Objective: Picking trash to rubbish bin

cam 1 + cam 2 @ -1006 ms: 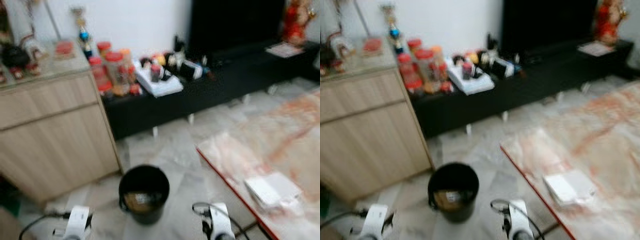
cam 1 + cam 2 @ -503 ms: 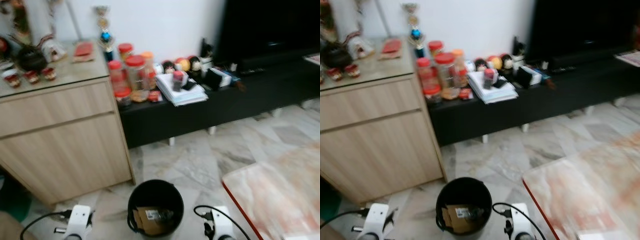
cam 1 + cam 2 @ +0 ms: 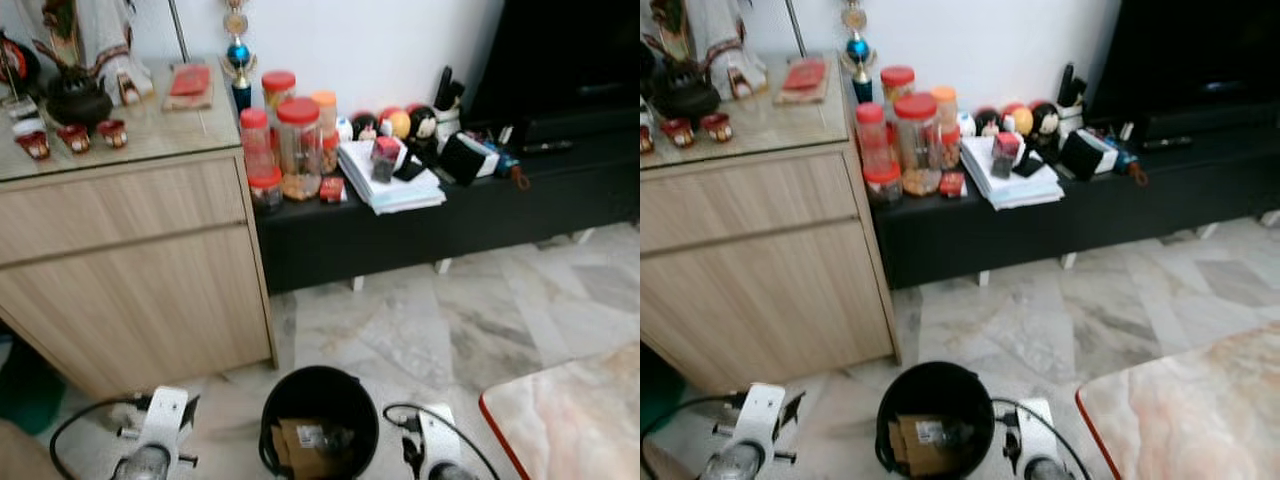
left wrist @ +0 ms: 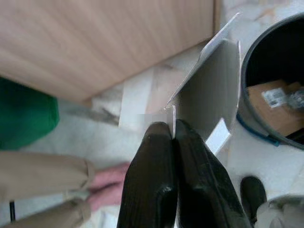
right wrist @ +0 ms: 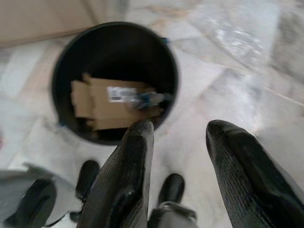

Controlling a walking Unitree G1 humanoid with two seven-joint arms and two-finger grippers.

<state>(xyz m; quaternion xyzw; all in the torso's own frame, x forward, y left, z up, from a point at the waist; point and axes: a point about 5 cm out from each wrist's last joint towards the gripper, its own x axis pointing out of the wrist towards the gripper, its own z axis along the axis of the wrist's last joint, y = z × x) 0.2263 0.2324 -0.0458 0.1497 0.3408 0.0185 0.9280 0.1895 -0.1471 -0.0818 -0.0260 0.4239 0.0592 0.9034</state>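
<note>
Now the left end effector (image 4: 172,137) is clamped on a small open carton (image 4: 213,80) beside the black bin (image 3: 320,420), at abt 9 o'clock of it, prob. for dropping onto the cardboard (image 5: 111,107) inside, w/ the right end effector (image 5: 179,137) spread empty at 3 o'clock.

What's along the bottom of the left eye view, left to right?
Left arm's wrist → black bin with cardboard inside → right arm's wrist → marble table corner with red edge.
</note>
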